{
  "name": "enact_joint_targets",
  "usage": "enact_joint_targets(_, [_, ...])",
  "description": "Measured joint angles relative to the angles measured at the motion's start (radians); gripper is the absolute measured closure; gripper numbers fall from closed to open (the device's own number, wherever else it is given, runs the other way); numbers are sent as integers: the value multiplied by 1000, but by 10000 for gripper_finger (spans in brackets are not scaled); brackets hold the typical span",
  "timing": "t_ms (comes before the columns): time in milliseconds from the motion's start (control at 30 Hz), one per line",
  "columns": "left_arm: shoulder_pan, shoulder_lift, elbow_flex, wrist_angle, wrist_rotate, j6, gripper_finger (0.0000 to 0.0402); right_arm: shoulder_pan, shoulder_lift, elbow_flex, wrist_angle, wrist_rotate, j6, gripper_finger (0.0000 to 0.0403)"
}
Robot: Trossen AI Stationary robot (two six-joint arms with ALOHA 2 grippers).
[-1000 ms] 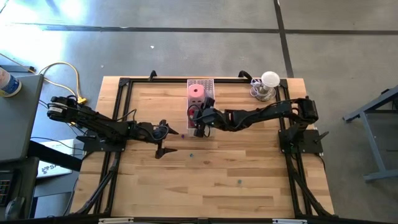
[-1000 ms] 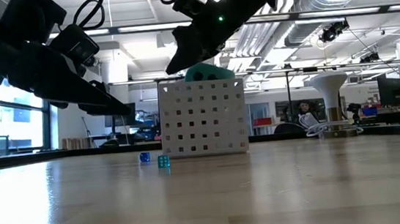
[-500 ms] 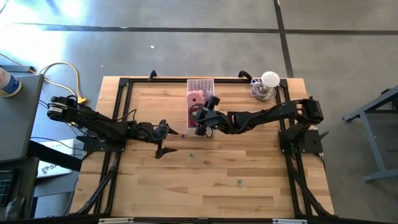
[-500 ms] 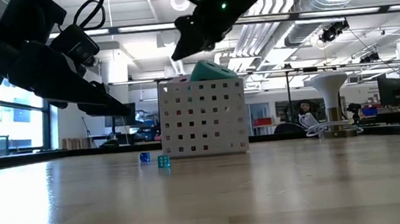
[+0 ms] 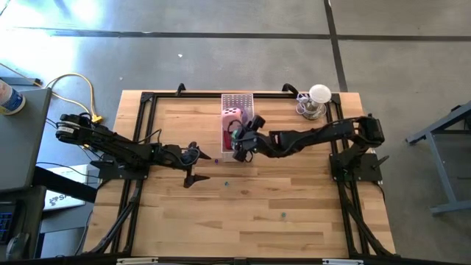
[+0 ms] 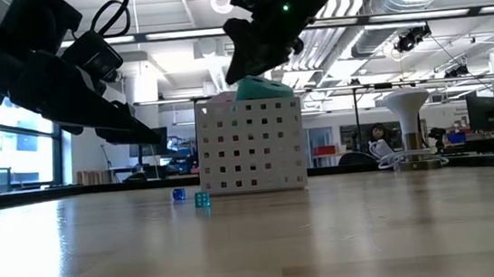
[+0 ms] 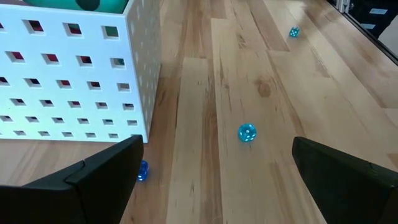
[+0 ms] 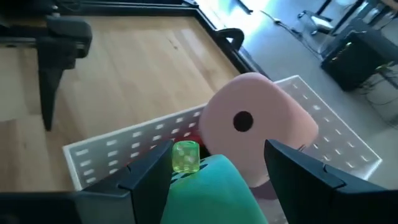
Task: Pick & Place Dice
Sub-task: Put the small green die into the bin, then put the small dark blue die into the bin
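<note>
While the light wooden table (image 5: pixel 243 213) carries the white perforated rectangular tray (image 6: pixel 249 145) at its far middle, the right gripper (image 5: pixel 240 144) hovers over the tray's near end, fingers spread and grasping nothing. Left gripper (image 5: pixel 193 162) waits just left of the tray, fingers released. Inside the tray lie the soft pink die (image 8: pixel 258 127) and soft green die (image 8: pixel 208 190); small blue dice (image 7: pixel 247 132) lie beside it.

White tray (image 5: pixel 237 99) crowded with dice, open tabletop (image 5: pixel 257 213) around
</note>
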Motion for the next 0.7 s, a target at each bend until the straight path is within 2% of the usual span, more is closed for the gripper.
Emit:
enact_joint_targets(267, [0, 0, 0, 0, 0, -13, 2, -20, 2, -1, 17, -85, 26, 159])
enact_joint_targets(467, [0, 0, 0, 0, 0, -15, 2, -2, -7, -3, 52, 21, -55, 159])
enact_joint_targets(700, [-1, 0, 0, -4, 35, -20, 2, 88, -52, -2, 81, 147, -178, 159])
